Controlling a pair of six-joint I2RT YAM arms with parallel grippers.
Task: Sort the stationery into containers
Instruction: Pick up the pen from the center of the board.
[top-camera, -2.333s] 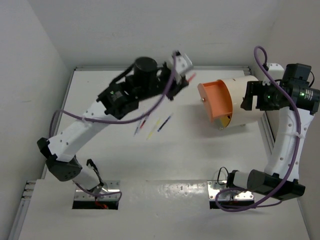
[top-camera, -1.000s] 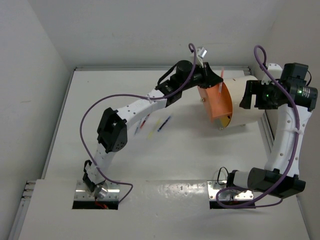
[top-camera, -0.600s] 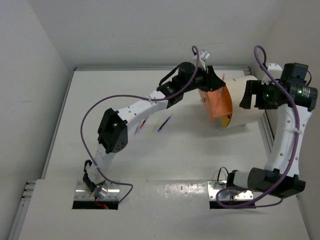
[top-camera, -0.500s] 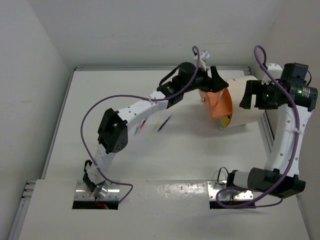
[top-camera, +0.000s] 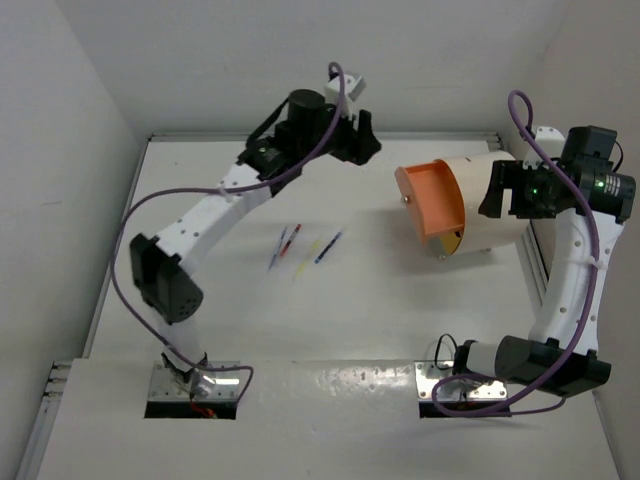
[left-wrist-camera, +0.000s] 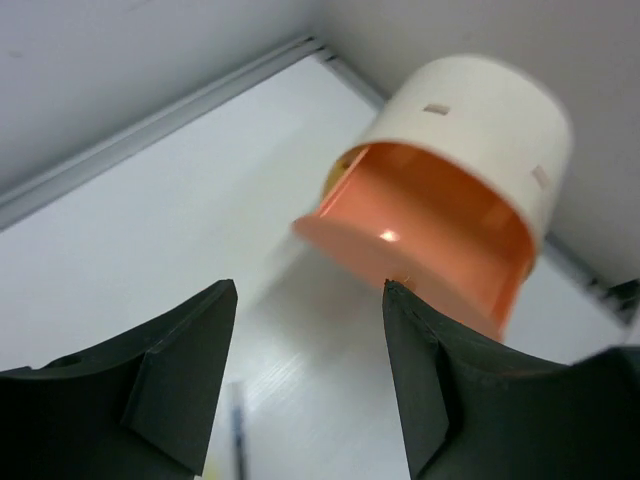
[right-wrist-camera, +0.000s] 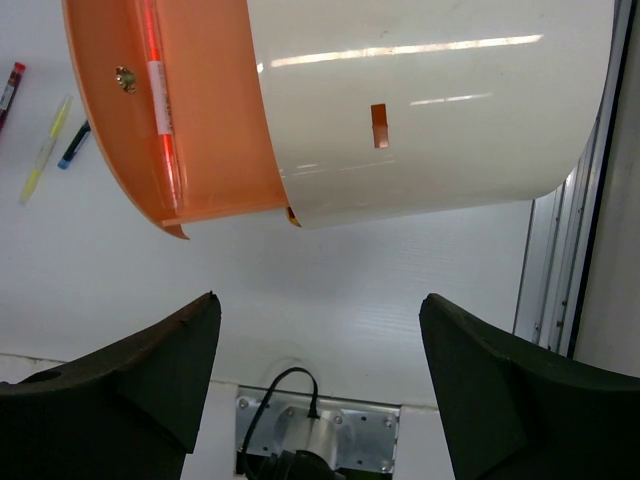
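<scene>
The orange drawer (right-wrist-camera: 215, 130) of the cream container (right-wrist-camera: 430, 110) holds 1 orange-red pen (right-wrist-camera: 168, 160).

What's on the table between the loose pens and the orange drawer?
Nothing. In the top external view, the stretch of white table between the pens and the orange drawer is bare.

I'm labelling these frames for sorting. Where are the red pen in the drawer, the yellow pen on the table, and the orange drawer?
red pen (right-wrist-camera: 160, 110): right wrist view, mid-barrel.
yellow pen (right-wrist-camera: 45, 148): right wrist view, mid-barrel.
orange drawer (top-camera: 435, 205): top external view, bare inner surface.
</scene>
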